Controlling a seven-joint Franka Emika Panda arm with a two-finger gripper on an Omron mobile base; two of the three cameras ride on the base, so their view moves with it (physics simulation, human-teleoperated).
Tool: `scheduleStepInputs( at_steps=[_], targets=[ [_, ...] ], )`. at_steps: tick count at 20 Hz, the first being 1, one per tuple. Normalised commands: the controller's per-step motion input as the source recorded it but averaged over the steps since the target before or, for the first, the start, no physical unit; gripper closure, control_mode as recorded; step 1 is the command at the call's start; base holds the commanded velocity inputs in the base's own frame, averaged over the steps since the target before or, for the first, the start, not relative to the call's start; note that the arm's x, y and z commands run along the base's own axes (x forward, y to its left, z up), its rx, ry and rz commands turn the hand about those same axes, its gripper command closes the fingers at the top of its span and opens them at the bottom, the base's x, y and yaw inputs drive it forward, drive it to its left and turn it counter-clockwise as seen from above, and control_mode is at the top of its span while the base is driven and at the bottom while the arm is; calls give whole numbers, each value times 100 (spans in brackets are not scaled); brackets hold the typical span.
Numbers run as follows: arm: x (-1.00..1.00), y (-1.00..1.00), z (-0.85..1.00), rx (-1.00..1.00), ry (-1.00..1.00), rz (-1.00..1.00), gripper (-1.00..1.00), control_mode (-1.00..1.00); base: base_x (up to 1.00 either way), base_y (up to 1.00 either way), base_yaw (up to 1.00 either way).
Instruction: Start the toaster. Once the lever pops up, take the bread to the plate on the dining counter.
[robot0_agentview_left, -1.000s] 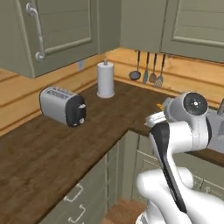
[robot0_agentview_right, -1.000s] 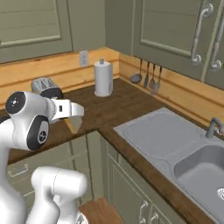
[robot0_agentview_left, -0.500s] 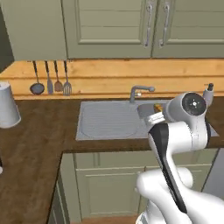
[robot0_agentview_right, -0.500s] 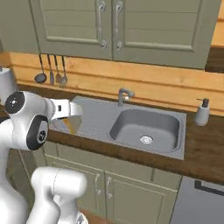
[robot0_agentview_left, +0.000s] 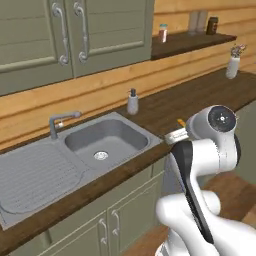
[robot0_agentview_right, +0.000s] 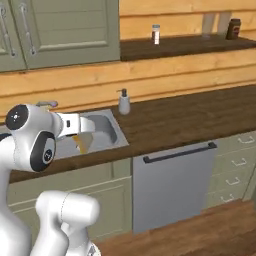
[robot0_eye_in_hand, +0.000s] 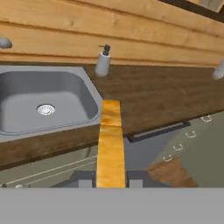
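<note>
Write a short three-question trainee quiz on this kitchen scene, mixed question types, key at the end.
1. True or false: the gripper is shut on the bread.
2. Which stands on the counter right behind the sink? A) soap dispenser B) kettle C) toaster
3. Fill in: below the counter, right of the sink, sits a grey ____ with a dark bar handle.

Key: 1 true; 2 A; 3 dishwasher.
</note>
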Motion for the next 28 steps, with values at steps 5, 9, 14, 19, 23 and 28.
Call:
scheduleStepInputs(
  at_steps=[5,9,14,19,23,28],
  targets=[
    [0,0,0,0,0,0,100,100,11,-14,-88],
    [0,0,0,0,0,0,100,100,29,-41,-75],
    [0,0,0,0,0,0,100,100,36,-58,-68],
    [0,0,0,0,0,0,100,100,58,-46,-60],
    [0,0,0,0,0,0,100,100,82,-21,-42],
    [0,0,0,0,0,0,100,100,83,-7,-28]
  ],
)
